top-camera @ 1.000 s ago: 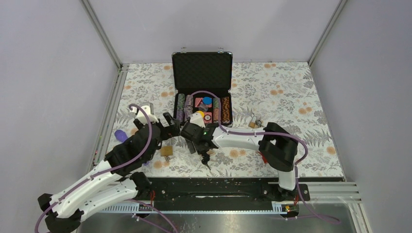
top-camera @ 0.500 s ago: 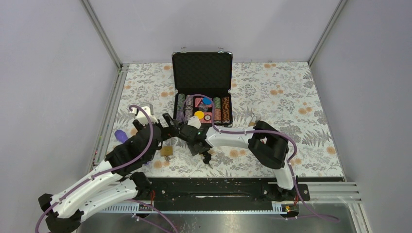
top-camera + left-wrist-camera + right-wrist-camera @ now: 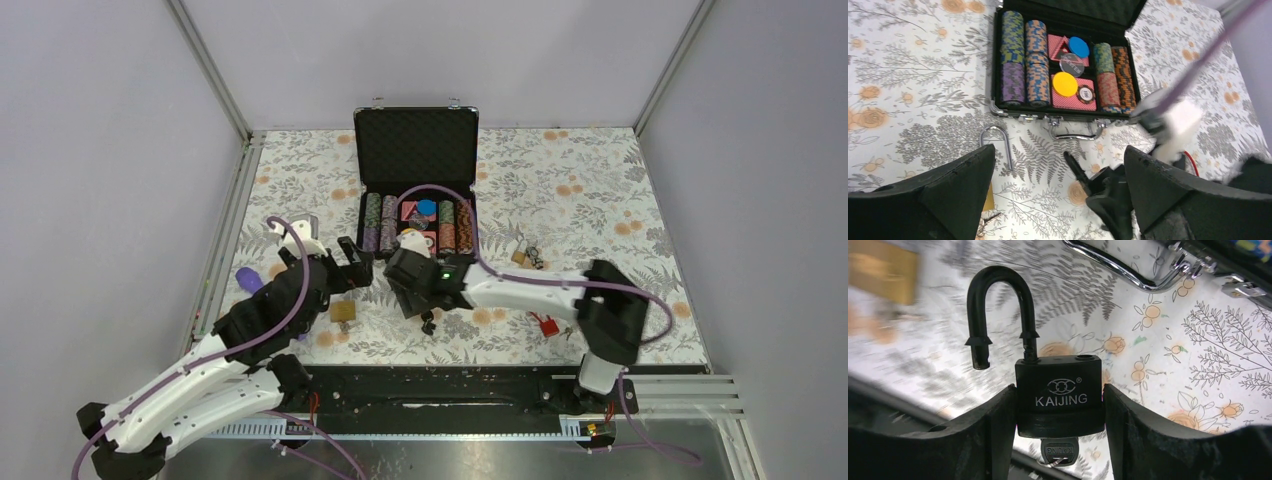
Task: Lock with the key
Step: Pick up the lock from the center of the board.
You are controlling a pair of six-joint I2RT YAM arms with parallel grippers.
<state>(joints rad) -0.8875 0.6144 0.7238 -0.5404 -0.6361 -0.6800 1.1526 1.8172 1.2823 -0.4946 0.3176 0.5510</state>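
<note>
A black padlock [image 3: 1059,392] marked KAIJING stands between the jaws of my right gripper [image 3: 1058,390], which press on both sides of its body. Its black shackle [image 3: 998,280] is swung open, one end out of the body. The key [image 3: 1058,450] sits in the keyhole at the bottom. From above, my right gripper [image 3: 415,288] is in front of the case, with the padlock [image 3: 429,322] below it. My left gripper [image 3: 355,262] is open just to the left. In the left wrist view the left gripper [image 3: 1058,150] faces the padlock [image 3: 1108,195] with nothing between its fingers.
An open black case [image 3: 417,150] of poker chips lies behind both grippers, its handle [image 3: 1075,134] towards me. A brass padlock [image 3: 343,311] with an open silver shackle [image 3: 998,142] lies under the left gripper. Another small padlock [image 3: 525,255] and a red item [image 3: 548,325] lie to the right.
My right arm's elbow has swung out to the right and its jaws have narrowed onto the black padlock. The left arm has stayed where it was.
</note>
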